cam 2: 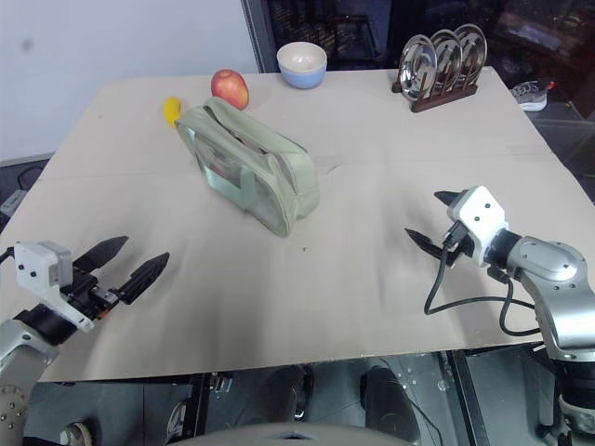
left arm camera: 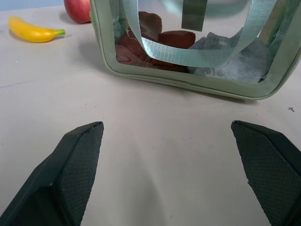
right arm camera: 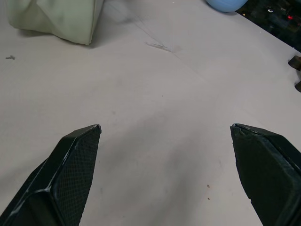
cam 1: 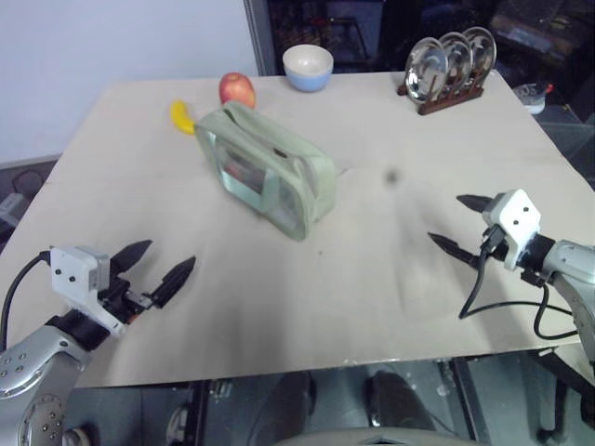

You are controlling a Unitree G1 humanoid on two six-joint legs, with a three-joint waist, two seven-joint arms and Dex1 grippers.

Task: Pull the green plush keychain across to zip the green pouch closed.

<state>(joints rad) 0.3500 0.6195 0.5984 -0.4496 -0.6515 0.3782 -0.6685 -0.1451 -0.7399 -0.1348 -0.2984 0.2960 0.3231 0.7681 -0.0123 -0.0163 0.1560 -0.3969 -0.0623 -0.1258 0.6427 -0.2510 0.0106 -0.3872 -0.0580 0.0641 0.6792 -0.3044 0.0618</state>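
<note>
Both my pincers released, empty: left pincer [cam 1: 153,265] at 8 o'clock on the table [cam 1: 390,279], right pincer [cam 1: 460,223] at 4 o'clock. Pouch [cam 1: 270,167] stands near 11 o'clock, well apart from both. Plush keychain not discernible. Risk: unanchored pouch slides or tips when pulled; I might grab the strap [left arm camera: 188,54] instead.

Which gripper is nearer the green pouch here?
Left, narrowly. The left gripper sits in front of the green pouch, facing its window side; the right gripper is off past its near end. Both open, touching nothing.
</note>
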